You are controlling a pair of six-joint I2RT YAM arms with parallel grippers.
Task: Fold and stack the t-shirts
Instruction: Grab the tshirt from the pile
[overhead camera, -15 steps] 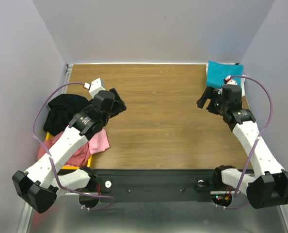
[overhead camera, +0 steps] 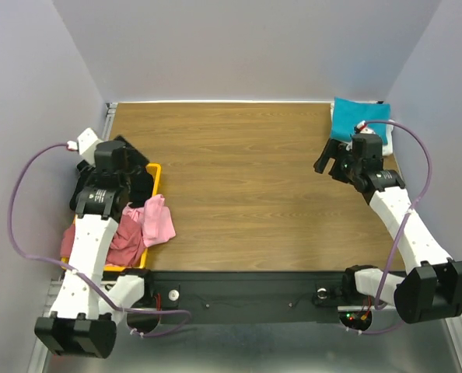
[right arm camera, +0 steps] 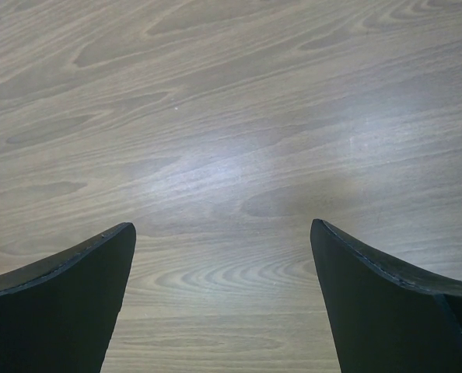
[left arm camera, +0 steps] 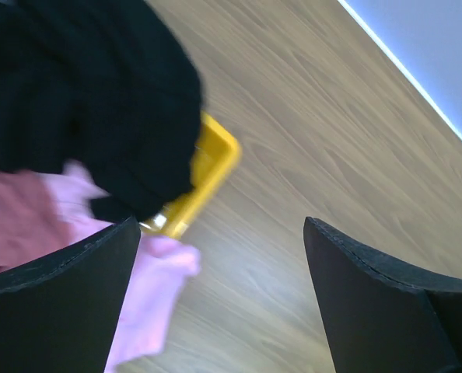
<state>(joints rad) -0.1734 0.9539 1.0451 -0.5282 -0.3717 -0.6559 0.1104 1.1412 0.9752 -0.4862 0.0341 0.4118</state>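
At left table edge, rectangular yellow plastic tray [overhead camera: 156,172] holding crumpled black cloth t-shirt [left arm camera: 83,93] and dusty red cloth t-shirt [overhead camera: 122,245]; pink cloth t-shirt [overhead camera: 159,221] spilling over tray rim onto brown wooden table [overhead camera: 246,179]. At far right corner, folded teal cloth t-shirt [overhead camera: 351,116], outside tray. Counted: one tray, five shirts visible, two grippers. Left gripper [left arm camera: 223,233] above tray, jaws spread wide, holding nothing. Right gripper [right arm camera: 223,229] near teal shirt, jaws wide, empty.
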